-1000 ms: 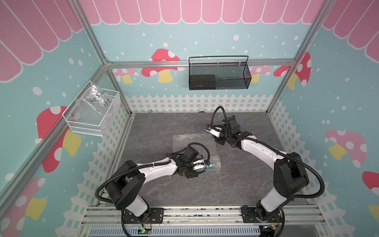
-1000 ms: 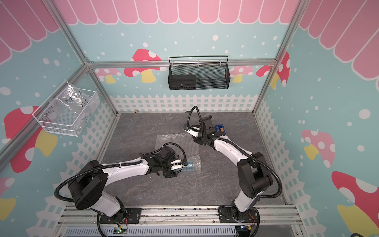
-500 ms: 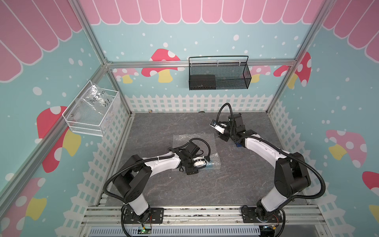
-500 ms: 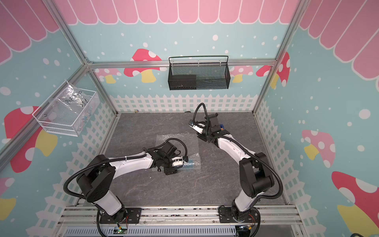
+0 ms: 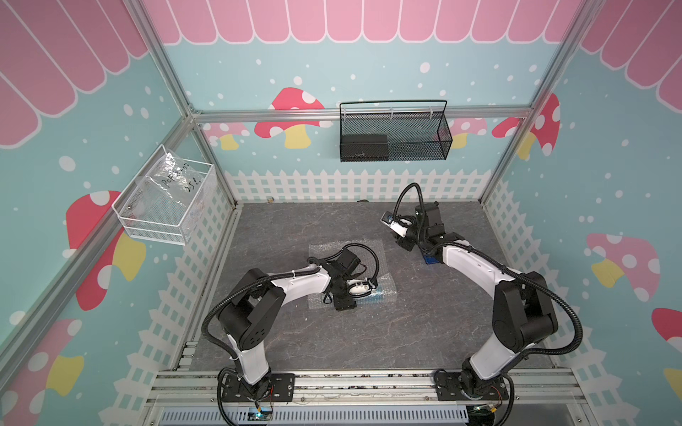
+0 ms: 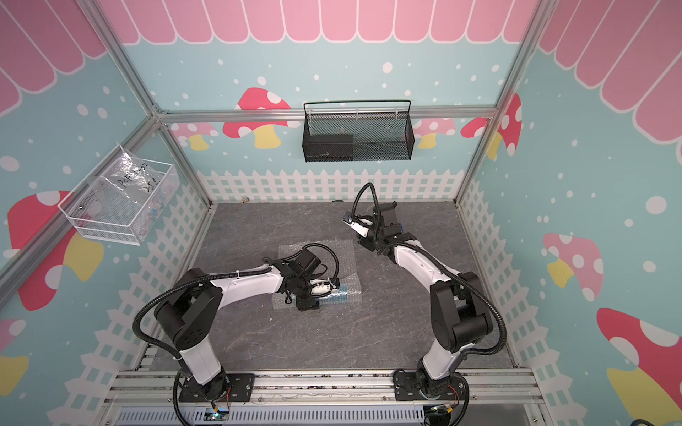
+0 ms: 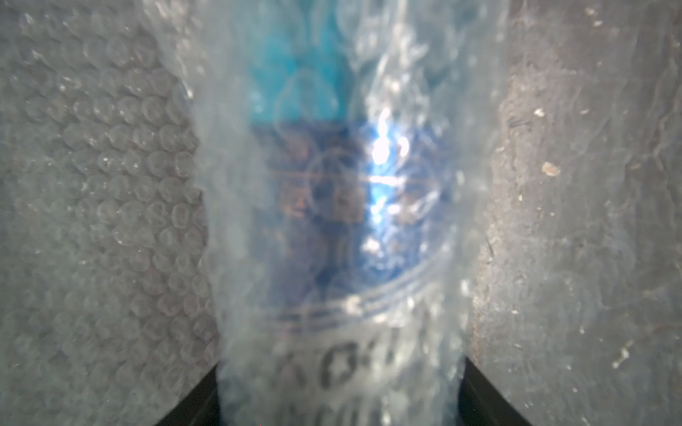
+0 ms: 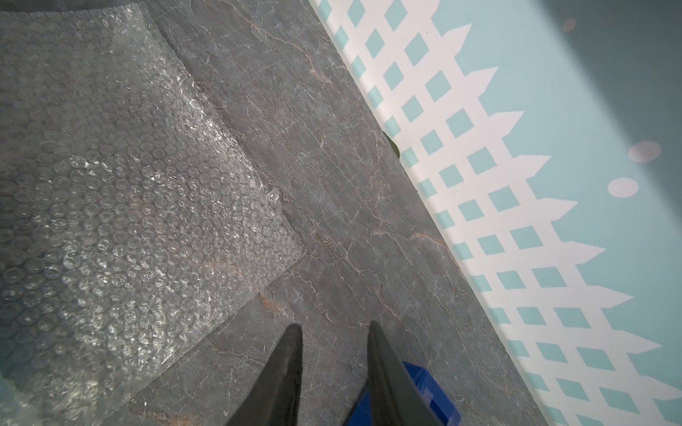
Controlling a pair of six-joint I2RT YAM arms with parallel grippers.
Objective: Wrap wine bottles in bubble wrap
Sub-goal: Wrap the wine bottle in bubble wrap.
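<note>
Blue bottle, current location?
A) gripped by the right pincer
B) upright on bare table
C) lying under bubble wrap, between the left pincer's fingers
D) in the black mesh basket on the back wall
C: the left wrist view shows the blue bottle through bubble wrap laid over it, flanked by the left pincer. A top view shows it lying flat.

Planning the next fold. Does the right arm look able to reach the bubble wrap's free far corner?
Probably yes: the right gripper hovers open beside the bubble wrap, only bare table between; the left gripper is at the bottle.
</note>
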